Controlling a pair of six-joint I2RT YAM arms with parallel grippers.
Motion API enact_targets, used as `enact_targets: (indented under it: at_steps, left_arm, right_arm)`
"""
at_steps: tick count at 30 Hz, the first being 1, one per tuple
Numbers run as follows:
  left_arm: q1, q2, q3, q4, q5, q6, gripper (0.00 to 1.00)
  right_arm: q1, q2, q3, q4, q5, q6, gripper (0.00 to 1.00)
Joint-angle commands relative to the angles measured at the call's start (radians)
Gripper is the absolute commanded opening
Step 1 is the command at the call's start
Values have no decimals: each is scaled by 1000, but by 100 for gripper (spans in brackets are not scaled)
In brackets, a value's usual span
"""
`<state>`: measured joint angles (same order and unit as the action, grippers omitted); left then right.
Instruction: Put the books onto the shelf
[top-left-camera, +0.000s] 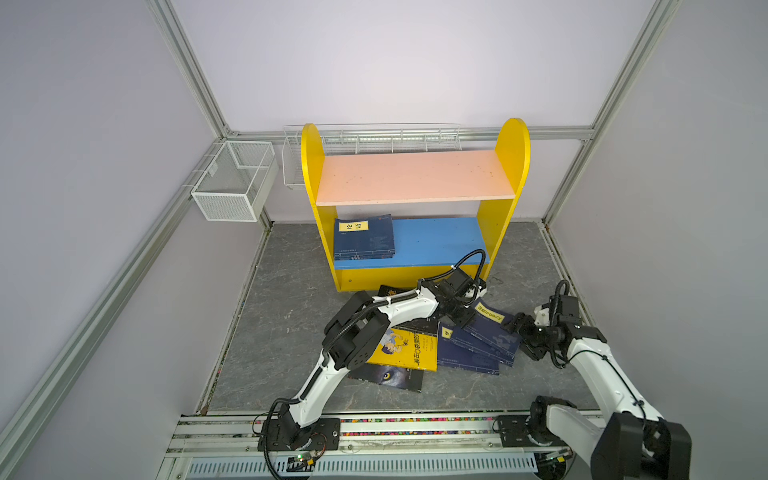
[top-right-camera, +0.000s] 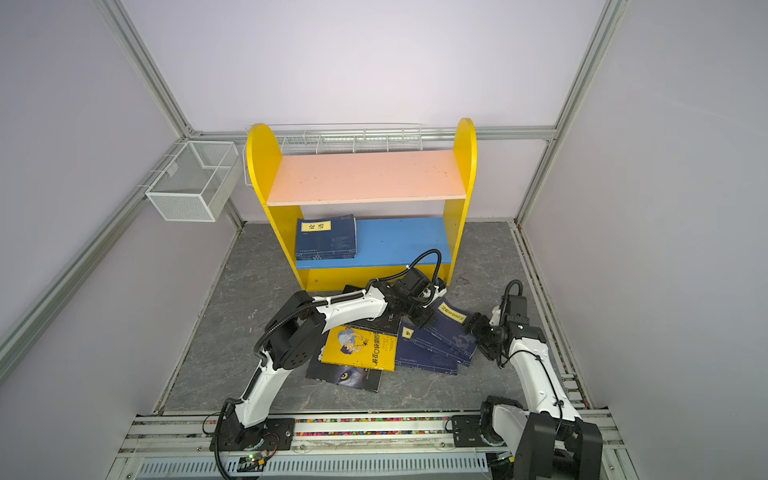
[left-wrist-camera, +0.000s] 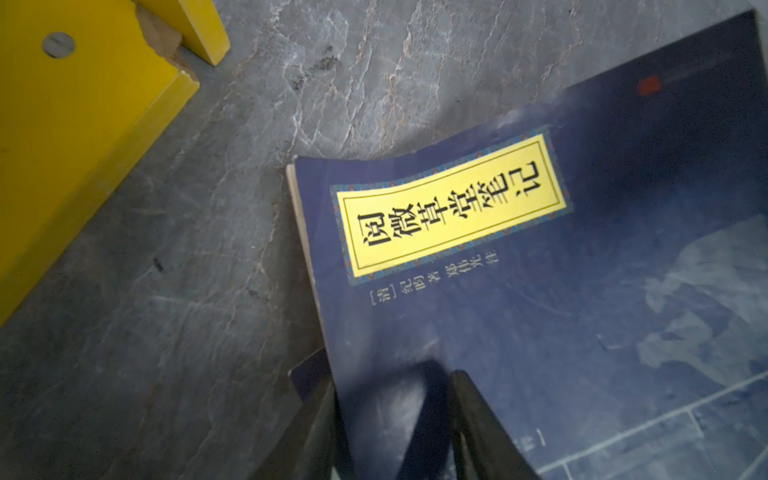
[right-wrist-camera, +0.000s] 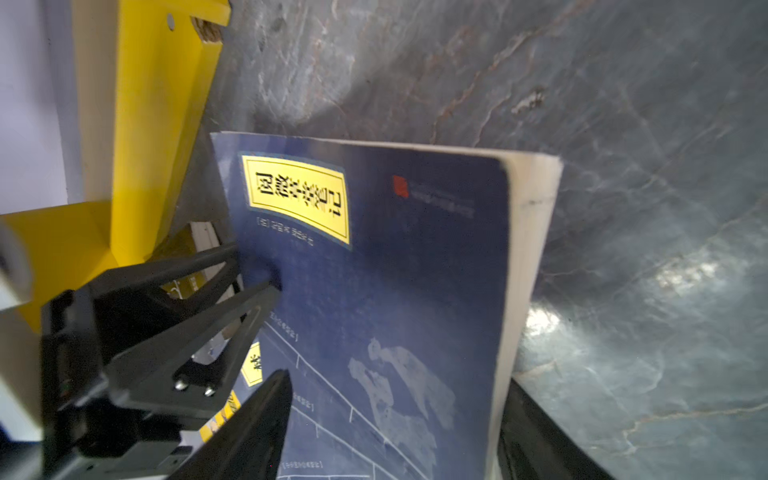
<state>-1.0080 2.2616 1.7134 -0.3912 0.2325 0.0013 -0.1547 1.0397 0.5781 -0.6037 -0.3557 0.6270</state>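
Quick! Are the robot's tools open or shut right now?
Left tool: shut on the edge of the blue book.
Right tool: open, one finger on each side of that same book, not squeezing it.

Getting soft, even light from overhead in both top views, washing walls (top-left-camera: 83, 187) out to pale lilac. Throwing just faint shadows under arms (top-left-camera: 399, 309). Splaying frame rails (top-left-camera: 189, 70) toward edges, wide-lens style. Going way dimmer in wrist views: smearing navy book (left-wrist-camera: 540, 332) with motion blur, losing left gripper (left-wrist-camera: 392, 386) to close-up mush, bouncing white glare patches off grey floor (right-wrist-camera: 685, 270). Keeping yellow label (right-wrist-camera: 297, 197) text readable.
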Motion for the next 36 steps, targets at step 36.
enact_targets:
  at_steps: [36]
  left_arm:
    - [-12, 3, -51, -18, 42, 24, 44]
  right_arm:
    - [-62, 200, -66, 108, 110, -1, 81]
